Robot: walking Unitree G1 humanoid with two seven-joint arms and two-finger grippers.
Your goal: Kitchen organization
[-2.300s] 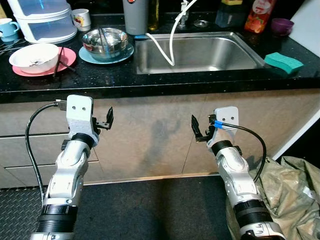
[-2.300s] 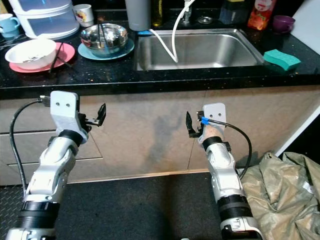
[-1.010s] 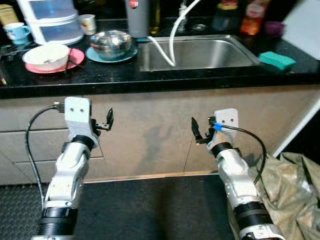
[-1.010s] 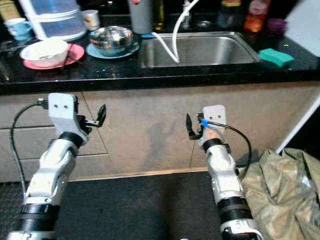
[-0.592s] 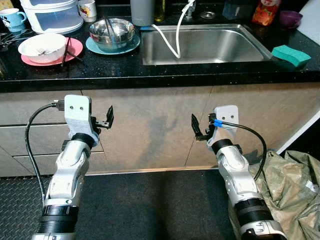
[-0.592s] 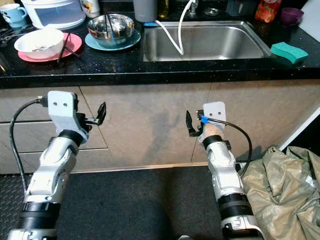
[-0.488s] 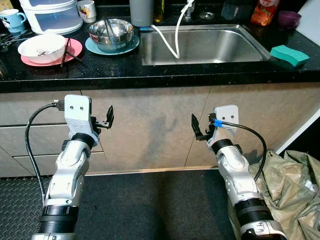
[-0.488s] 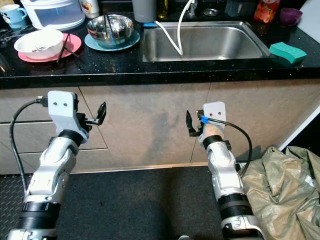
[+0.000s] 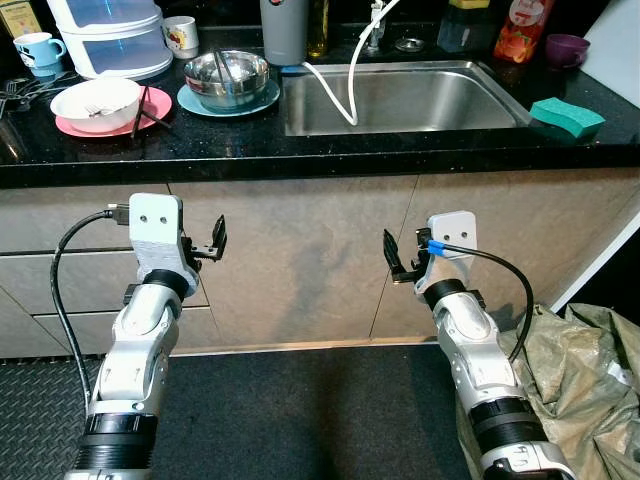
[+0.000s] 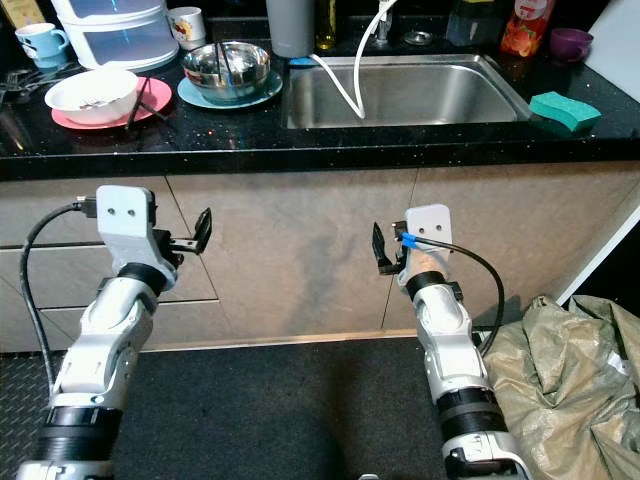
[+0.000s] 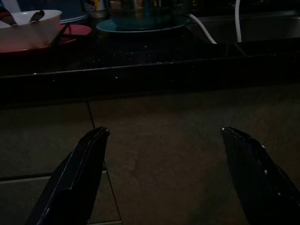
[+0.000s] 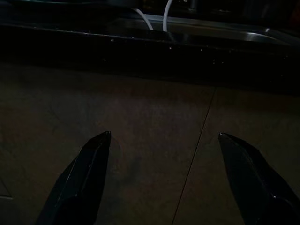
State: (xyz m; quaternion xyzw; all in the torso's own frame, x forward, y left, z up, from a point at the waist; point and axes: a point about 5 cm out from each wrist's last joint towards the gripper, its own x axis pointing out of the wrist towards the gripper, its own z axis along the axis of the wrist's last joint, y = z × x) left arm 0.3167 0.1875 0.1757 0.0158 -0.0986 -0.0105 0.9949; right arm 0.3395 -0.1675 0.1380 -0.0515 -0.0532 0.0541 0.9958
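Dishes: white ceramic bowl [image 9: 96, 99] on a pink round plate [image 9: 70, 125] and shiny steel bowl [image 9: 227, 77] on a blue round plate [image 9: 196, 103], on the black speckled counter [image 9: 300, 150], left of the steel sink [image 9: 400, 95].
Sponge: green, rectangular [image 9: 566, 117], right of the sink.
Left tool [image 9: 217, 240]: fingers spread, empty, before the beige cabinet front [image 9: 300, 260].
Right tool [image 9: 392, 258]: fingers spread, empty, below the counter.

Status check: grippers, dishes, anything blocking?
Left gripper and right gripper open, empty, below counter edge. White bowl on pink plate, steel bowl on blue plate, untouched. Cabinet front directly ahead.
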